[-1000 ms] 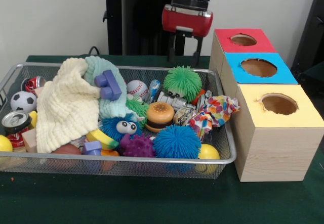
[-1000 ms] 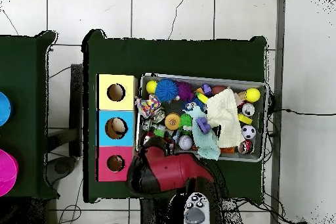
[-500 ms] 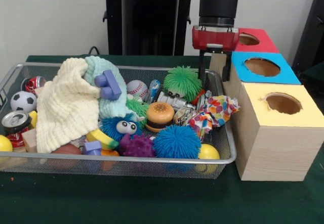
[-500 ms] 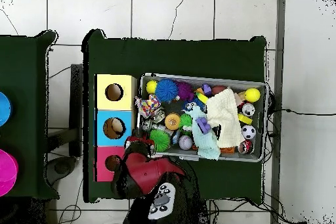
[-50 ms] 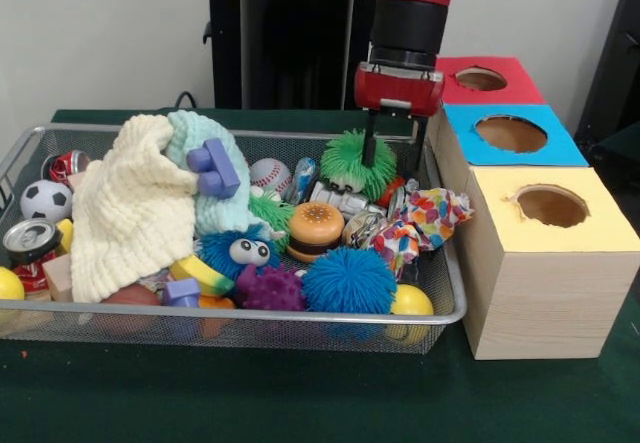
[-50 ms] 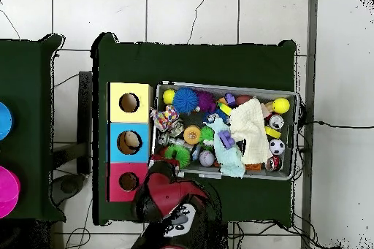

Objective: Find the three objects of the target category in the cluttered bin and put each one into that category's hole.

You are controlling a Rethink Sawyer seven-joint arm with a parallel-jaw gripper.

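Green spiky ball (image 5: 360, 163) at bin's (image 5: 250, 315) far side, one gripper (image 5: 392, 150) finger over it.

Left to right: cream cloth (image 5: 130, 208) heaped over toys, hiding whatever sits beneath; jaws spread wide, one finger (image 5: 369, 150) against ball, other visible to its right; yellow box's hole (image 5: 551, 205) interior unreadable.

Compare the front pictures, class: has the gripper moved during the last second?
Yes. The gripper swung first toward the blue-topped box, then back and down; it now hangs at the green spiky ball, inside the wire bin.
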